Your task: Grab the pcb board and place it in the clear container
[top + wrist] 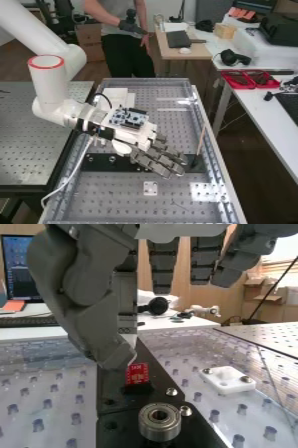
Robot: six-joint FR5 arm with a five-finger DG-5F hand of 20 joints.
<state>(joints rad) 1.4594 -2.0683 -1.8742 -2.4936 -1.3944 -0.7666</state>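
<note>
While the white arm (pixel 50 82) comes in from the far left, bent at its joints, its last section slants down over the bench (pixel 120 197) and carries the robot hand (pixel 159 156) low above it. In the high view the hand is tilted, its back turned up, with a blue and white circuit board (pixel 128 118) mounted behind it at the wrist. Its fingers reach out nearly straight, lying close to one another and pointing right and towards the near end, over a dark strip (pixel 100 162) that crosses the bench from left to right. A white block (pixel 151 188) lies on the near side of that strip.

In the wrist view the hand is open, its fingers spread apart, with the thumb (pixel 100 329) reaching down until its tip is just beside the red board (pixel 138 373); whether the two touch cannot be told. The board stands upright in a dark base on the strip, one flat face turned to the wrist camera. Its visible part is about as wide as it is tall. A metal bearing (pixel 159 421) sits on the strip, between the board and the wrist camera.
</note>
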